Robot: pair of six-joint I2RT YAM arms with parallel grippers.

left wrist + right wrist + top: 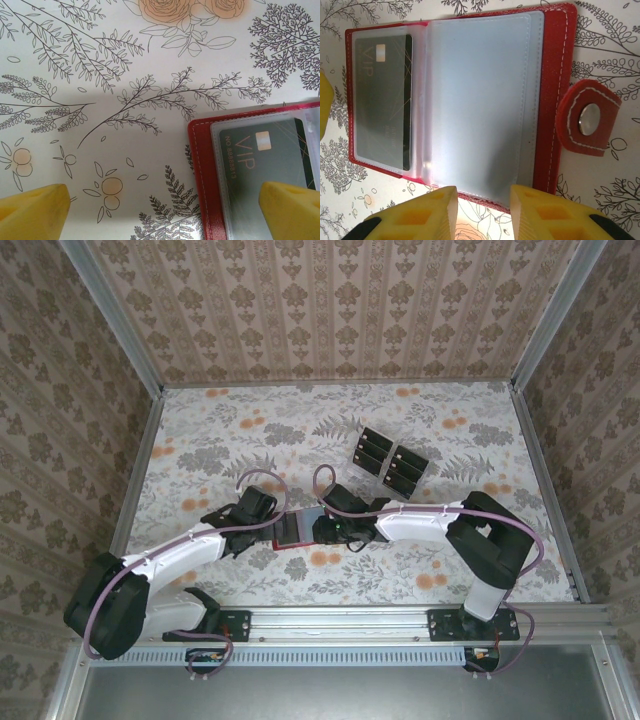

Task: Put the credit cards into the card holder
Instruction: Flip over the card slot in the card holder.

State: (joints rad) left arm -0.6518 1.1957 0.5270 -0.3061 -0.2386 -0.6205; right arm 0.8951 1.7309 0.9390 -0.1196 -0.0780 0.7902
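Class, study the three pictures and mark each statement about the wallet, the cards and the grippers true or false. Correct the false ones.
1. The wallet lies open on the table. True.
2. A card marked VIP sits inside it. True.
3. The left gripper is clamped on a card. False: it is wide open and holds nothing.
4. Every black card is in the wallet. False: a batch of black cards lies farther back on the table.
5. The snap tab is fastened. False: it hangs loose beside the open wallet.

a robot lab booth. 2 arms [180,552] are bolted to a metal rail [340,622]. wallpapered panels [330,300] box in the floral table [480,430].
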